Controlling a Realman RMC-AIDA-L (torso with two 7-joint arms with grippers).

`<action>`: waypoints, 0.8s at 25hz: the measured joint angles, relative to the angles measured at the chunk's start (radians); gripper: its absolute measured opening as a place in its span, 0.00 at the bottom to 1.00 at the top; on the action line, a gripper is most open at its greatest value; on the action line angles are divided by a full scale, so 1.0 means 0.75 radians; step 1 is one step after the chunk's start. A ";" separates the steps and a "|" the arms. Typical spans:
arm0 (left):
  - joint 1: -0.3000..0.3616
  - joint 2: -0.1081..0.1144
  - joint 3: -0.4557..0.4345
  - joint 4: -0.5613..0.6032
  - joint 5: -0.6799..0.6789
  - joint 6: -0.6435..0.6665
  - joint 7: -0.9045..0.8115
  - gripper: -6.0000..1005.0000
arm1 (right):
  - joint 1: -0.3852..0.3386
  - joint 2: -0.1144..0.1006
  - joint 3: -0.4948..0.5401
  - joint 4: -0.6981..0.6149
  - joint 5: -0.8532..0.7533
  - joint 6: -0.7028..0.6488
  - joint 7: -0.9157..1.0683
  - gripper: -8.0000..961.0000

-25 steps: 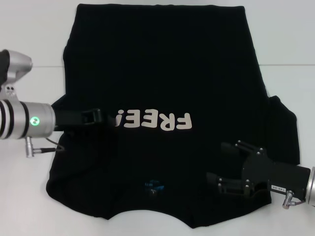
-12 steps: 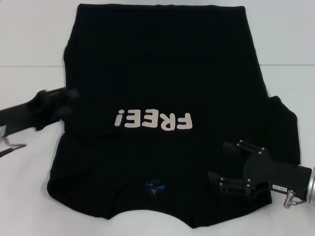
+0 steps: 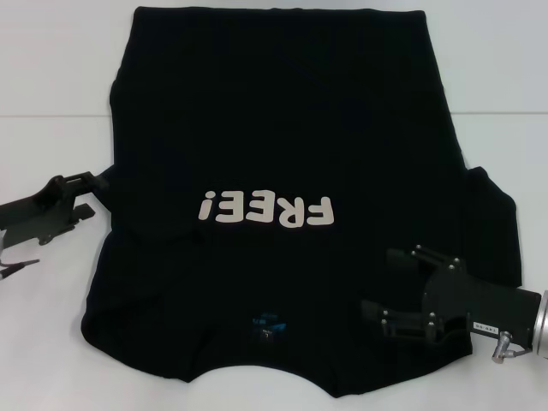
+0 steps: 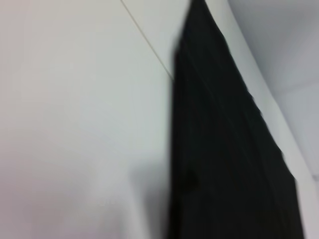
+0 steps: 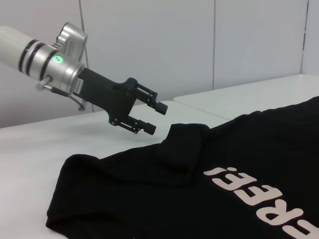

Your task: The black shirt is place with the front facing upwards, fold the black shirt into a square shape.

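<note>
While right tool point(image 3: 383, 286) hovers open over black shirt point(image 3: 282, 128), left tool point(image 5: 154, 117) open, raised beside sleeve.

Probably a lab, bare white table point(image 3: 51, 77), plain panelled wall point(image 5: 199, 45)

The black shirt point(image 3: 282, 154) lay flat on the table point(image 3: 51, 68), front up, collar toward the robot and hem at the far side. The left gripper point(image 3: 84, 195) sat just off the shirt's left edge, beside the folded-in left sleeve, its fingers apart. The right gripper point(image 3: 381, 287) was over the shirt's near right part, close to the right sleeve, fingers spread.
</note>
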 joint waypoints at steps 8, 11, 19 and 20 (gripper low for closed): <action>-0.062 -0.045 0.005 -0.013 0.001 -0.242 0.044 0.62 | -0.003 0.000 -0.001 0.001 0.000 0.000 0.000 0.98; -0.080 -0.059 0.005 -0.018 0.002 -0.288 0.060 0.62 | -0.004 0.000 -0.001 0.002 0.000 0.000 0.001 0.98; -0.099 -0.087 0.005 -0.032 0.002 -0.355 0.115 0.64 | -0.006 0.000 -0.001 0.002 0.000 -0.007 0.003 0.98; -0.100 -0.091 0.005 -0.032 0.000 -0.356 0.126 0.64 | -0.006 0.000 0.000 0.002 0.000 -0.008 0.003 0.98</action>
